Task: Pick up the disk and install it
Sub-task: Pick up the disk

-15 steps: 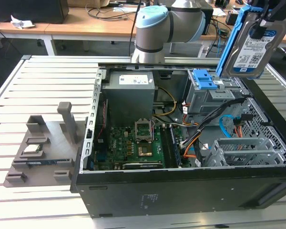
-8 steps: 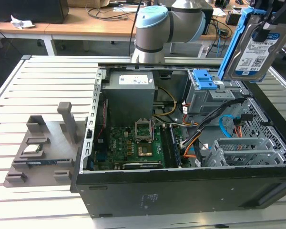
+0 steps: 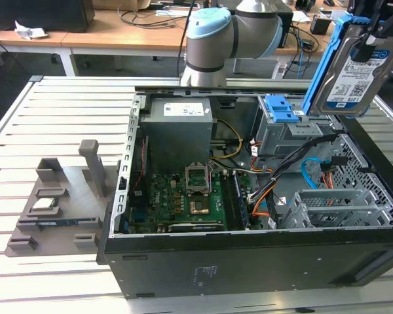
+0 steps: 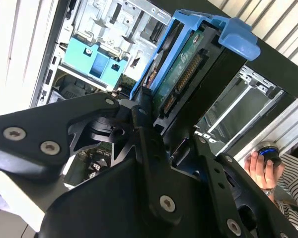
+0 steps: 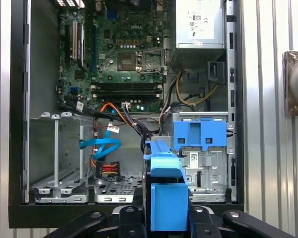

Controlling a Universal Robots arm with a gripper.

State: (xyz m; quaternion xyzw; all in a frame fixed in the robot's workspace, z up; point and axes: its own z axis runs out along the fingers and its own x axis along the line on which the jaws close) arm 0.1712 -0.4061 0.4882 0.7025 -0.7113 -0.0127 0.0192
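The disk, a silver-grey hard drive with a barcode label in a blue carrier frame, hangs tilted in the air above the open computer case, at the exterior view's upper right. My gripper is shut on it from above. In the second wrist view the black fingers clamp the disk on both sides, its connector edge showing. In the first wrist view the disk's blue carrier stands edge-on between the fingers of my gripper, over the case's drive end.
A blue latch plate on a grey cage sits just below the disk, with an open metal drive bay and loose cables beside it. A grey fixture holding a processor chip lies left of the case. A person's hand holds a knob.
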